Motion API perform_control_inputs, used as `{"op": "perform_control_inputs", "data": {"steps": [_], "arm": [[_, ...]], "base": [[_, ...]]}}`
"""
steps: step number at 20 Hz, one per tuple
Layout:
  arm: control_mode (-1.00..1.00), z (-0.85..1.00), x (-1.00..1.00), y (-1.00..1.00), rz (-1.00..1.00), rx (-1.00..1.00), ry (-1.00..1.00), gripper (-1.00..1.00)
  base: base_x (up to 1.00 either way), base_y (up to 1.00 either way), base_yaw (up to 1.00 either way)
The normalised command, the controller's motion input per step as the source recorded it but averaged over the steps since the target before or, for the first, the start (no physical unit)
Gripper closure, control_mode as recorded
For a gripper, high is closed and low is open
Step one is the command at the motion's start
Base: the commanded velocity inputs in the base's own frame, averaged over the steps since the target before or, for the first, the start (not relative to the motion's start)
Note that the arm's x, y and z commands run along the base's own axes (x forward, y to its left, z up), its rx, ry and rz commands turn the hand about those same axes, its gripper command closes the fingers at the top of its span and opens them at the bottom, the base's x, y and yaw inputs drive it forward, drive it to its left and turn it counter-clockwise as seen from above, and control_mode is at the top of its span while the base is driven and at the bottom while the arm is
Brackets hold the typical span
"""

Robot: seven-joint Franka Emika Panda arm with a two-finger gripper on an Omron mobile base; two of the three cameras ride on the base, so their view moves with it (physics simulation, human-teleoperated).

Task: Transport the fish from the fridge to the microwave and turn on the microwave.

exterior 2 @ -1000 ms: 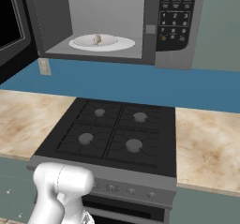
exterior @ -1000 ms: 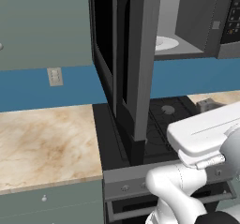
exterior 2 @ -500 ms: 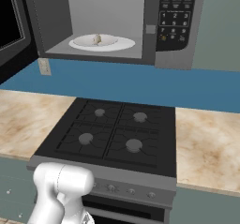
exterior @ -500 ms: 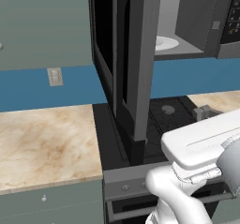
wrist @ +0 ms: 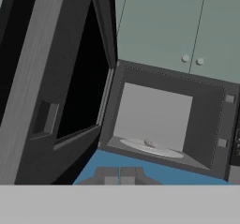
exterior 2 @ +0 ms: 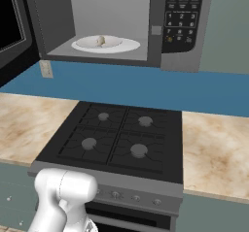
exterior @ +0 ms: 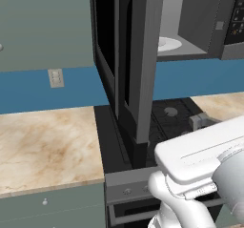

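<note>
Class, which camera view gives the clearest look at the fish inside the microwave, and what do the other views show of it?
The right base view: the fish lies in plain sight on the white turntable in the open microwave. The hand view shows it as a small, faint shape. In the left base view the open door hides it.

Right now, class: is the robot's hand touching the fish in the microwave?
Apart. The hand view shows the hand, shut and empty, low outside the open microwave, with blue wall between it and the fish on the turntable.
</note>
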Motion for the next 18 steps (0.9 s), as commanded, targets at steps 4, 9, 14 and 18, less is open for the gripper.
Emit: {"op": "perform_control_inputs", "data": {"steps": [4,9,14,18], "arm": [[-1.00,0.00,0.00,0.18,-0.03,0.00,0.00,1.00],[-1.00,0.00,0.00,0.23,-0.06,0.00,0.00,1.00],[-1.00,0.00,0.00,0.20,-0.06,0.00,0.00,1.00],[-1.00,0.00,0.00,0.18,-0.06,0.00,0.00,1.00]], "base": [[0.00,0.00,0.00],[0.00,0.00,0.00],[0.00,0.00,0.00],[0.00,0.00,0.00]]}}
